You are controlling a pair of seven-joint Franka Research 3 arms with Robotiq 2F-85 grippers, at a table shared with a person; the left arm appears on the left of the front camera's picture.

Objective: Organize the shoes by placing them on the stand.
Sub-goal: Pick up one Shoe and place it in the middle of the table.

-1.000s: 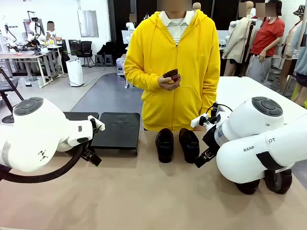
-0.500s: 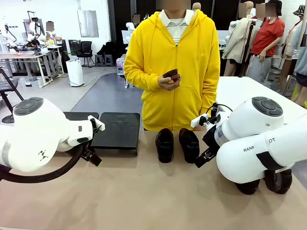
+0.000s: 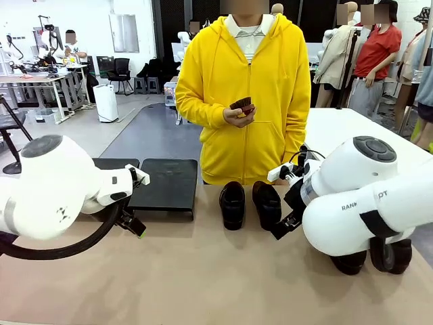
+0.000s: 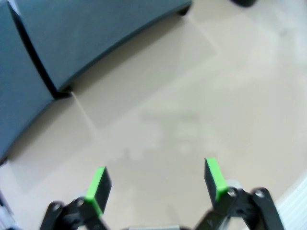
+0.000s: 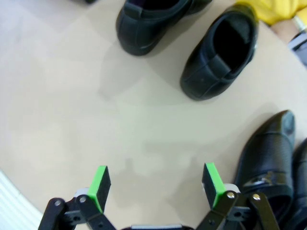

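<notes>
Here, the left tool (image 4: pixel 156 181) and right tool (image 5: pixel 155 186) hang open and empty over the beige table (image 3: pixel 203 284), where two glossy black rounded leather loafers (image 3: pixel 232 203) sit beside the low matte-black sloped stand (image 3: pixel 162 183), probably light, stiff and slick, best pinched across the heel collar.
</notes>
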